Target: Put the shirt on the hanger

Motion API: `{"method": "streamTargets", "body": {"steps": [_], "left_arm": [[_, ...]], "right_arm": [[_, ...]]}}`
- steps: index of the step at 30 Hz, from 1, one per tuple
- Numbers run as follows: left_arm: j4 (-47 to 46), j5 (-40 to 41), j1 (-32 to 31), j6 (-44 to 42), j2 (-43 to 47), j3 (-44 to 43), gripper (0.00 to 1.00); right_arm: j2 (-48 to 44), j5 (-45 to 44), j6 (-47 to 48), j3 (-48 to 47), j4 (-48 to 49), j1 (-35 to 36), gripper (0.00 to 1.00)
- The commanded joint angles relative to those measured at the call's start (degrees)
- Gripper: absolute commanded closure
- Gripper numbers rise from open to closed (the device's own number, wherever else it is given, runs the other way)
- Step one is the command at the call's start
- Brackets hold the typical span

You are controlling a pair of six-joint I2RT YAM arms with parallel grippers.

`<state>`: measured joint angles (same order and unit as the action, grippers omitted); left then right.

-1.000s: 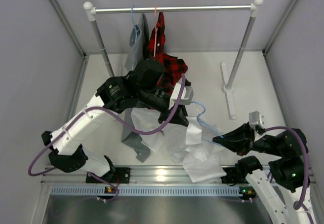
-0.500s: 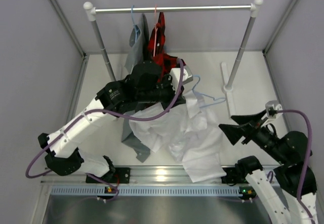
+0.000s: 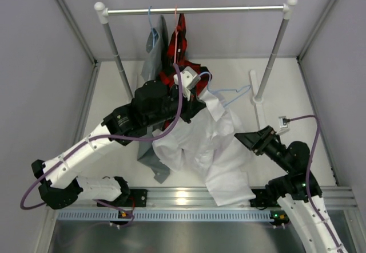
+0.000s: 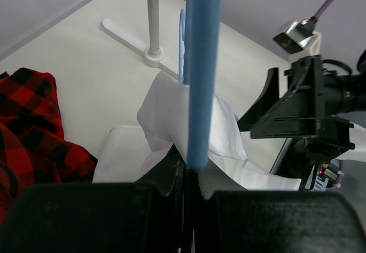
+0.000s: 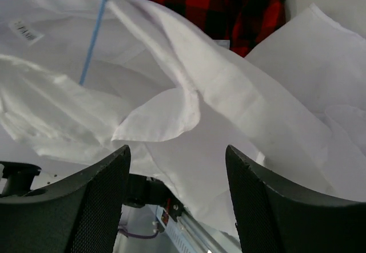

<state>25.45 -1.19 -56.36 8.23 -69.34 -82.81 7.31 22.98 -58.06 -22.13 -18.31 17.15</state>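
Note:
My left gripper is raised over the middle of the table and shut on the hanger, a thin light blue wire. In the left wrist view the wire rises from between the closed jaws of the left gripper. The white shirt hangs from the hanger and spreads down to the table's front edge. My right gripper stands open at the shirt's right side. In the right wrist view the right gripper holds nothing, with the shirt's folds and a stretch of blue wire just ahead.
A clothes rail crosses the back on two posts, with a foot at the right. On it hang a red-and-black plaid shirt and a grey shirt. Grey cloth lies under the left arm.
My right gripper let go at the shirt's right edge, opened and moved lower and toward the rail. The left arm carried the hanger and shirt toward the rail, spreading the shirt out.

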Motion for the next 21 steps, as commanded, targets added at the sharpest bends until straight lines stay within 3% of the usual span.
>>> {"method": "streamTargets", "body": {"steps": [1, 9, 15, 19, 21], "left_arm": [[-9.1, -0.7, 0.0, 2.2, 2.1, 0.6, 1.00], [-10.4, -2.7, 0.1, 3.2, 1.9, 1.8, 1.00], [-11.6, -2.9, 0.1, 3.9, 2.1, 2.6, 1.00], [-11.6, -2.1, 0.0, 3.6, 2.4, 2.9, 1.00], [-11.6, -1.5, 0.0, 3.5, 2.7, 3.0, 1.00]], "right_arm": [[3.9, -0.5, -7.2, 4.1, 17.3, 0.5, 0.35], [11.9, -1.4, -6.9, 6.3, 29.0, 0.6, 0.44], [18.3, -1.4, -8.3, 7.5, 36.6, 1.0, 0.60], [19.9, -2.2, -8.2, 7.3, 37.7, 1.7, 0.91], [19.6, -3.1, -7.4, 6.4, 35.1, 1.7, 0.99]]}}
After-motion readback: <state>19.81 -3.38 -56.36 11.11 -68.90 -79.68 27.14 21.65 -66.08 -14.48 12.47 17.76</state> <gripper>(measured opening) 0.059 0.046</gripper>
